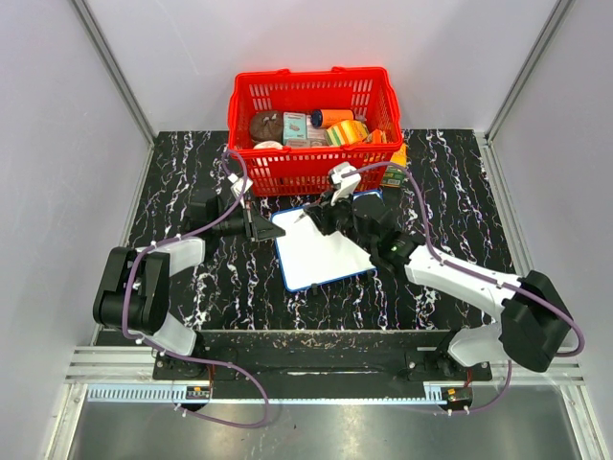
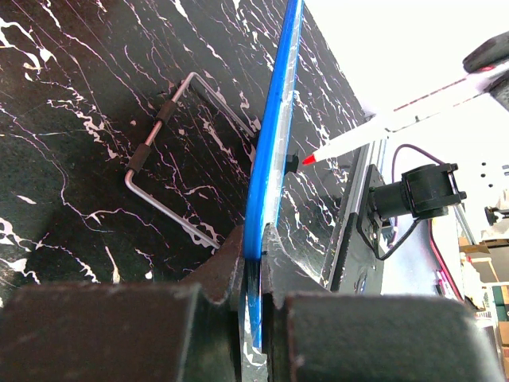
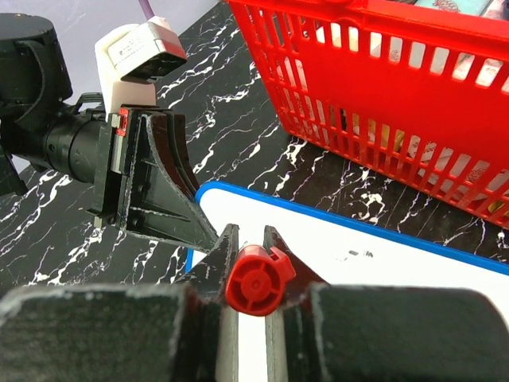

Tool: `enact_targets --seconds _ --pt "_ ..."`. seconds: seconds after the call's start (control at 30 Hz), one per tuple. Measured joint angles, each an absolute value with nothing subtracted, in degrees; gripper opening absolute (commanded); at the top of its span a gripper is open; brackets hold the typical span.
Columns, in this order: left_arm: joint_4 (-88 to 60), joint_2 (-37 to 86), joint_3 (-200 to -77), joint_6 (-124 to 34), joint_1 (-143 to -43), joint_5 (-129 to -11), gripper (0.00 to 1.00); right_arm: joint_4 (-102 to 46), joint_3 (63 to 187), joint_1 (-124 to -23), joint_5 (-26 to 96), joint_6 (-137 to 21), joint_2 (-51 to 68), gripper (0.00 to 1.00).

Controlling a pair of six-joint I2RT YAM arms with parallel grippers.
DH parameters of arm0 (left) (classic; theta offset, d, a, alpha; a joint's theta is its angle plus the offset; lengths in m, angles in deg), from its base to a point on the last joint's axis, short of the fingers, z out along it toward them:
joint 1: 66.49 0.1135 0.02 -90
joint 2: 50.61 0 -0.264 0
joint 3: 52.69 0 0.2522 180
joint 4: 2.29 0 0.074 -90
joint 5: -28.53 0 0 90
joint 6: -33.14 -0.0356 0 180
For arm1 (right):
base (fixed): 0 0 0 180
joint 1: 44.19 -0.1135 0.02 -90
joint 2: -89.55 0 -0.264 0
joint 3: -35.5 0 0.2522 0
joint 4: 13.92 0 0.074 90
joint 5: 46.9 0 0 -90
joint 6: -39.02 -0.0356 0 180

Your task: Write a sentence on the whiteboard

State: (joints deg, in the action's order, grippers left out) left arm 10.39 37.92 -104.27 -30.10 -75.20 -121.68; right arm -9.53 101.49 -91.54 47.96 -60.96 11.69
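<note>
The whiteboard point(image 1: 321, 254) stands tilted in the middle of the dark marbled table, white with a blue rim. My left gripper point(image 1: 265, 230) is shut on its left edge; in the left wrist view the blue rim point(image 2: 274, 159) runs edge-on into the clamped jaws of the left gripper point(image 2: 254, 239). My right gripper point(image 3: 250, 235) is shut on a marker, whose red end cap point(image 3: 256, 278) sits between the fingers. The marker's red tip point(image 2: 308, 159) hovers close to the board's face near its far left corner; contact is unclear. The sentence is not in view: the white face shows only tiny dark specks point(image 3: 358, 255).
A red basket point(image 1: 251, 101) holding several items stands just behind the board. A yellow-green pack point(image 1: 396, 171) sits at its right corner. The board's bent wire stand point(image 2: 171, 183) reaches out from behind it. Grey walls close in the table's sides.
</note>
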Motion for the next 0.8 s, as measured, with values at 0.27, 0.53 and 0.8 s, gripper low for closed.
enact_targets --seconds 0.27,0.53,0.8 --pt "10.4 37.9 -104.3 -30.1 -75.2 -121.7 0.0 -9.6 101.5 -91.8 46.4 -60.9 9.9 0.0" --pt "10.3 38.0 -104.3 -30.1 -75.2 -121.7 0.0 -9.8 101.5 -91.8 44.9 -61.1 8.8 0.0" --pt "10.1 38.0 -104.3 -30.1 -75.2 -121.4 0.0 -10.0 101.5 -91.9 44.9 -61.7 8.1 0.0"
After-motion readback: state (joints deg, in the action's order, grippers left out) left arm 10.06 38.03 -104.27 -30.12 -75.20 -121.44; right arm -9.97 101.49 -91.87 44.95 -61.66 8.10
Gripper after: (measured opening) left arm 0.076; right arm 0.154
